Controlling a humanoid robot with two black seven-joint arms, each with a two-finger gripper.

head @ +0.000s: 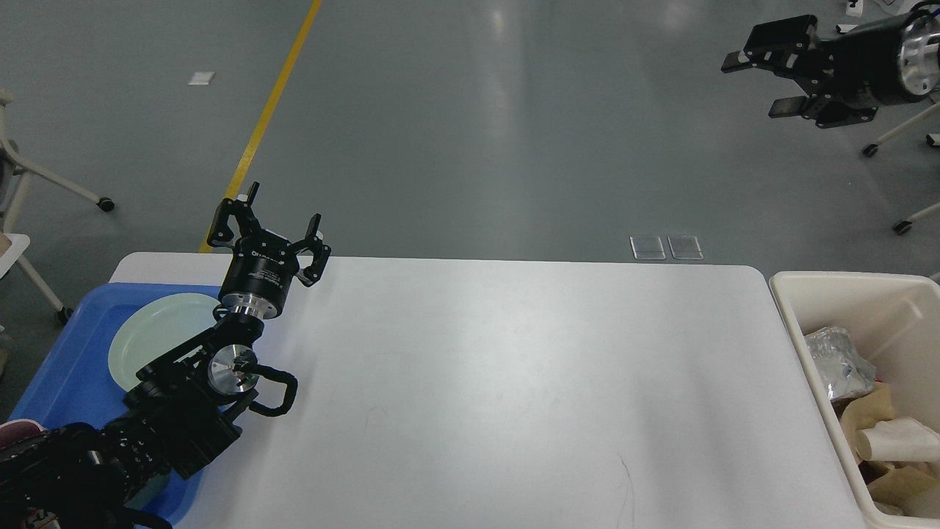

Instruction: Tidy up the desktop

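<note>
Nothing left on the desktop (514, 382), wide and white in the middle. Plate (158, 334) in blue tray (70, 367), trash in cream bin (800, 308). Left gripper (275, 220) and right gripper (764, 81) both wide, empty. Tidying looked finished; next, probably just resting arms.

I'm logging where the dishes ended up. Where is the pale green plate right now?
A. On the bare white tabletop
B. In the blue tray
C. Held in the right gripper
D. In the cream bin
B: the pale green plate lies inside the blue tray at the left end of the desktop, partly hidden by the left arm.
</note>
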